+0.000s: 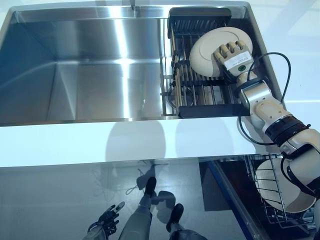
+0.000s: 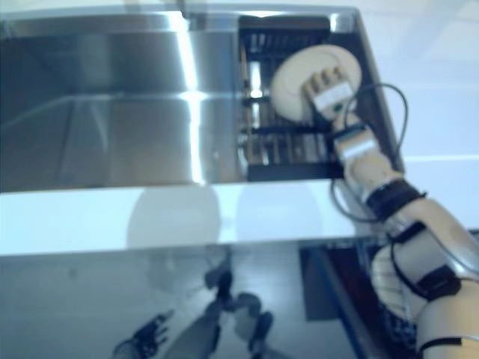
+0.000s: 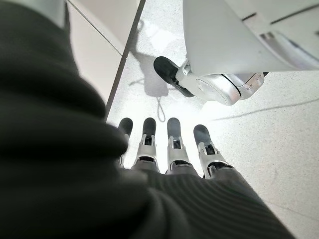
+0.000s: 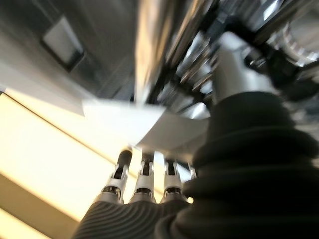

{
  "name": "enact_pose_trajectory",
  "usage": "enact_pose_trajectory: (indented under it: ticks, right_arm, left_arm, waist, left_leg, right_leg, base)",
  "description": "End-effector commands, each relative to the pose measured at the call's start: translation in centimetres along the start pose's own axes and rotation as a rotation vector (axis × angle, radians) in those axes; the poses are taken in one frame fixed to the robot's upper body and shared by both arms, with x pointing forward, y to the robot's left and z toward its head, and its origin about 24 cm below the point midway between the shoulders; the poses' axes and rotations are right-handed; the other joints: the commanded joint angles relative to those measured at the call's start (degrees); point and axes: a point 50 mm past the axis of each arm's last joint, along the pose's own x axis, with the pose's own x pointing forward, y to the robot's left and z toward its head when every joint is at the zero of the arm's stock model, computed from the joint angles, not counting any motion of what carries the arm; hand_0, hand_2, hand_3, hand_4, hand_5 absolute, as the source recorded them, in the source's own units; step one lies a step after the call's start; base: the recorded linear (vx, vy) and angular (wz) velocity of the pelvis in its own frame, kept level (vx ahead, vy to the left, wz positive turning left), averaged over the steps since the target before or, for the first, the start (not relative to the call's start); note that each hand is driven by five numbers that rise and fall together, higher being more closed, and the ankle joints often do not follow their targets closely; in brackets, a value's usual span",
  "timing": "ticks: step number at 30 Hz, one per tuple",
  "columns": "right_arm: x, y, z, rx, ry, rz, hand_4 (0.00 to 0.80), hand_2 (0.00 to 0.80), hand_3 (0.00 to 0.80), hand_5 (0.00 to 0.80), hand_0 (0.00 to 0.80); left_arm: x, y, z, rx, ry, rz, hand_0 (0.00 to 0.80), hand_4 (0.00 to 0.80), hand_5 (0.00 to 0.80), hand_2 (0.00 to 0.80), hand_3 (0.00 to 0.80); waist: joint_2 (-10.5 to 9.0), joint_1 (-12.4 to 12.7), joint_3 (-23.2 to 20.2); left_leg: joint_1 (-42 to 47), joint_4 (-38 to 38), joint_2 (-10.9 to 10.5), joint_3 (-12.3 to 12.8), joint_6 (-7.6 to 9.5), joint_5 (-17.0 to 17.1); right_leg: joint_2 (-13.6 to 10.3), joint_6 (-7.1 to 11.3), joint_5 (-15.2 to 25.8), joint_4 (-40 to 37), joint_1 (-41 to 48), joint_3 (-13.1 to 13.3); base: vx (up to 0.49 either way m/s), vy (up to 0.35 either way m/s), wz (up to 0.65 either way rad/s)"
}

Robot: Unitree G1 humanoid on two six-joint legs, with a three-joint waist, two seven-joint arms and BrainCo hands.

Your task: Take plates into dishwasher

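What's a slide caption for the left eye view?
Right hand grips a cream plate over the sink's black drying rack.

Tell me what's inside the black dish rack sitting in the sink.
The black dish rack holds one cream plate, which the right hand grips. Bare wire slots show beside and below it. What lies under the plate is covered.
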Motion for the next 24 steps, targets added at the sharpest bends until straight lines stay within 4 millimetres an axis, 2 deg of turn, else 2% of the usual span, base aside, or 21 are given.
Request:
enact_pose_trajectory:
  ticks: [1,8,14,24]
  right_arm:
    - [1.2,-2.1,-1.8,-0.093,0.058,-0.1,0.8,0.8,0.8,0.8,0.8]
    - [1.0,-3.0,-3.8,-0.096,0.15,-0.203,0.8,0.8,0.8,0.8,0.8]
    - [1.0,-4.4,-4.7,-0.083,0.151,-0.332,0.8,0.8,0.8,0.8,0.8]
    - [1.0,-5.2,-6.7,-0.054,0.219,-0.377,0.8,0.8,0.8,0.8,0.8]
  left_arm:
    - [0.1,-1.2,-1.0,0.017,0.034,-0.04,0.0,0.0,0.0,0.0,0.0]
    - [0.0,-1.0,-1.2,0.04,0.042,-0.044,0.0,0.0,0.0,0.0,0.0]
    - [0.0,-0.8,-1.3,0.055,0.049,-0.035,0.0,0.0,0.0,0.0,0.0]
    - [-0.3,-0.4,-2.0,0.061,0.061,-0.019,0.0,0.0,0.0,0.0,0.0]
  waist:
    - [-0.69,1.03,-2.02]
    - [-0.88,1.08,-2.76]
    - [-0.99,0.72,-3.74]
    - [-0.61,0.54,-5.08]
  left_leg:
    - [3.17,-0.26,-2.54,2.86,1.62,-8.58]
    - [3.69,-0.26,-2.71,2.55,1.82,-8.85]
    - [4.39,-0.26,-2.84,2.43,1.96,-9.13]
    - [5.49,-0.26,-2.93,2.22,2.03,-9.34]
  right_leg:
    - [-0.47,0.64,3.02,-0.08,-5.77,-2.69]
    - [-0.5,0.84,2.86,-0.08,-5.2,-2.92]
    - [-0.44,0.97,2.7,-0.08,-4.7,-2.48]
    - [-0.52,0.98,2.35,-0.08,-3.69,-2.22]
  base:
    - [0.002,0.01,0.03]
    - [0.003,-0.002,0.06]
    - [0.0,0.0,0.0]
    - [0.0,0.0,0.0]
